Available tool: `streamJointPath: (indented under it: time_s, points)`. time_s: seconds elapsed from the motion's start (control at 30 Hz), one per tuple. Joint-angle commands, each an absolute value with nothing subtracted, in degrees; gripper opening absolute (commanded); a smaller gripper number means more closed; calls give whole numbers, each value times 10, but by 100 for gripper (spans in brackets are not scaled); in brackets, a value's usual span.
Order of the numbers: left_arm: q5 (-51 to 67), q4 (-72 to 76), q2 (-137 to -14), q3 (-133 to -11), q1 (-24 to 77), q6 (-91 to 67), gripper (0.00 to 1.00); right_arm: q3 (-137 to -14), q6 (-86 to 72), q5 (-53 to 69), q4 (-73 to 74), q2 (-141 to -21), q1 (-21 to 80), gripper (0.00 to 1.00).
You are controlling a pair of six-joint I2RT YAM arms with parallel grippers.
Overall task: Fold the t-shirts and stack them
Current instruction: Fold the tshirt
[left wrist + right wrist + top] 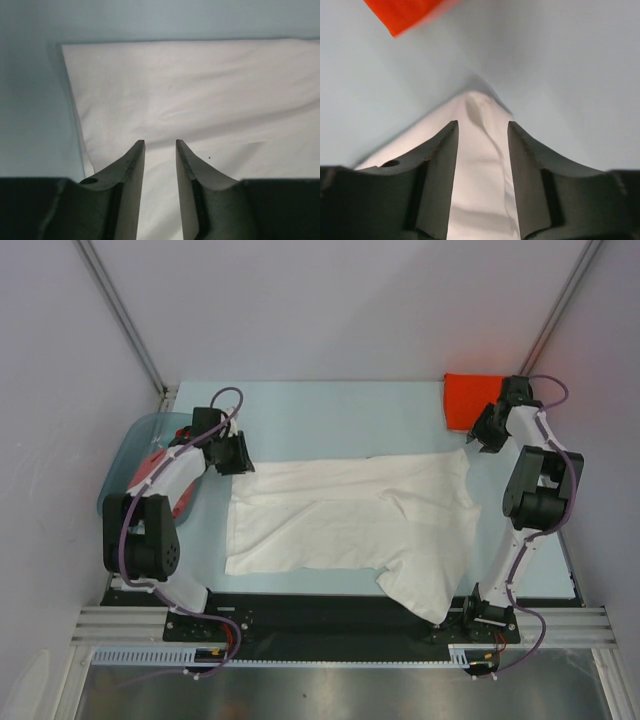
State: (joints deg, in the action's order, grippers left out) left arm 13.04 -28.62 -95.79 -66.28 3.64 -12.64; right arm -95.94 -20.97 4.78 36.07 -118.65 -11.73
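We see left gripper (159, 142) parted above white t-shirt (200, 90) | right gripper (482, 123) parted over its corner | orange t-shirt (405, 12) ahead-left of it

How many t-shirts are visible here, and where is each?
3. A white t-shirt lies spread mid-table; an orange-red one sits folded at the far right corner; red cloth shows in the basin at left, where the left arm may hide more.
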Motion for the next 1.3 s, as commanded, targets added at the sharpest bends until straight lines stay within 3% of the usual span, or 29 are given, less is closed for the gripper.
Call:
streamJointPath:
  time_s: [0.0, 0.17, 0.2, 0.4, 0.43, 0.57, 0.67, 0.87, 1.27]
  points:
    - [133, -266, -921, -628, 41, -135, 34, -942, -186, -27, 445, -1095, -98, 50]
    - [122, -243, -959, -592, 37, -137, 20, -875, -193, 50, 445, -1032, -62, 51]
    - [119, -245, -969, -585, 29, -141, 13, -864, -195, 95, 435, -1024, -55, 50]
    - [91, -250, -986, -543, 18, -168, 1, -762, -200, 227, 375, -984, 23, 36]
    - [91, -255, -984, -538, 18, -171, 0, -752, -196, 241, 374, -983, 31, 29]
    - [84, -238, -938, -498, 18, -177, 2, -694, -192, 270, 361, -972, 66, 27]
    - [83, -247, -905, -501, 18, -168, 15, -673, -174, 258, 373, -956, 93, 33]
    - [86, -261, -833, -516, 18, -167, 23, -677, -129, 136, 421, -930, 147, 44]
    - [114, -248, -853, -542, 18, -152, 26, -660, -124, 39, 425, -935, 215, 48]
